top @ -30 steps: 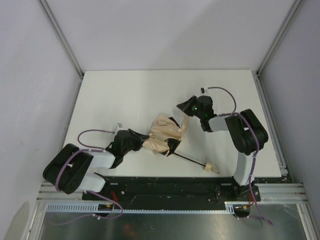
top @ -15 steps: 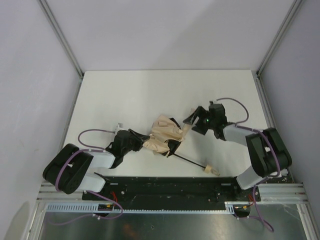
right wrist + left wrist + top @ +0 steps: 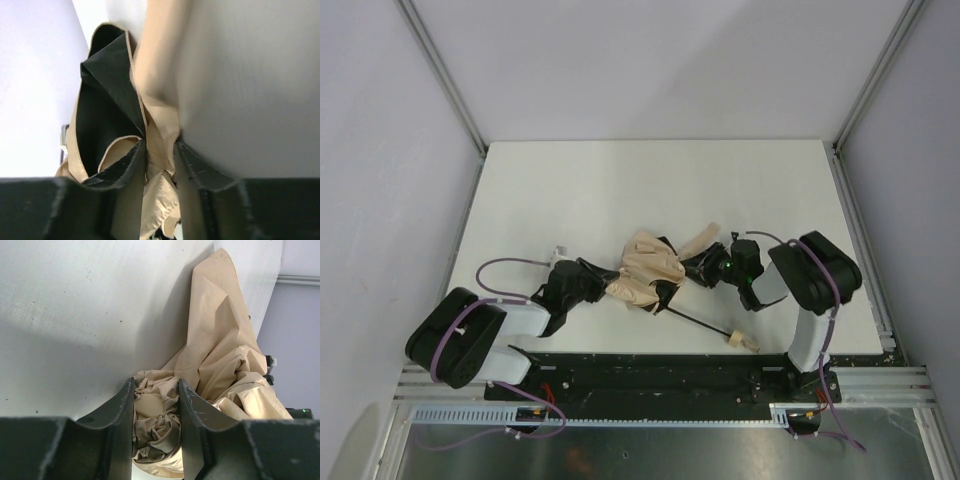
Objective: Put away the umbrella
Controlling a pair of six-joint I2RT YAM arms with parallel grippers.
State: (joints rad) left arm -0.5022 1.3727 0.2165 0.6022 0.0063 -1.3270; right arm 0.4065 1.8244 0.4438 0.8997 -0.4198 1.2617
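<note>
Left gripper and right gripper each pinch the umbrella by its bunched canopy, whose mid-frame folds hide the shaft's upper end.

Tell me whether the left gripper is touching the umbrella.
Touching. The left wrist view shows fabric of the umbrella bunched between the fingers of the left gripper, pressed against both inner faces.
</note>
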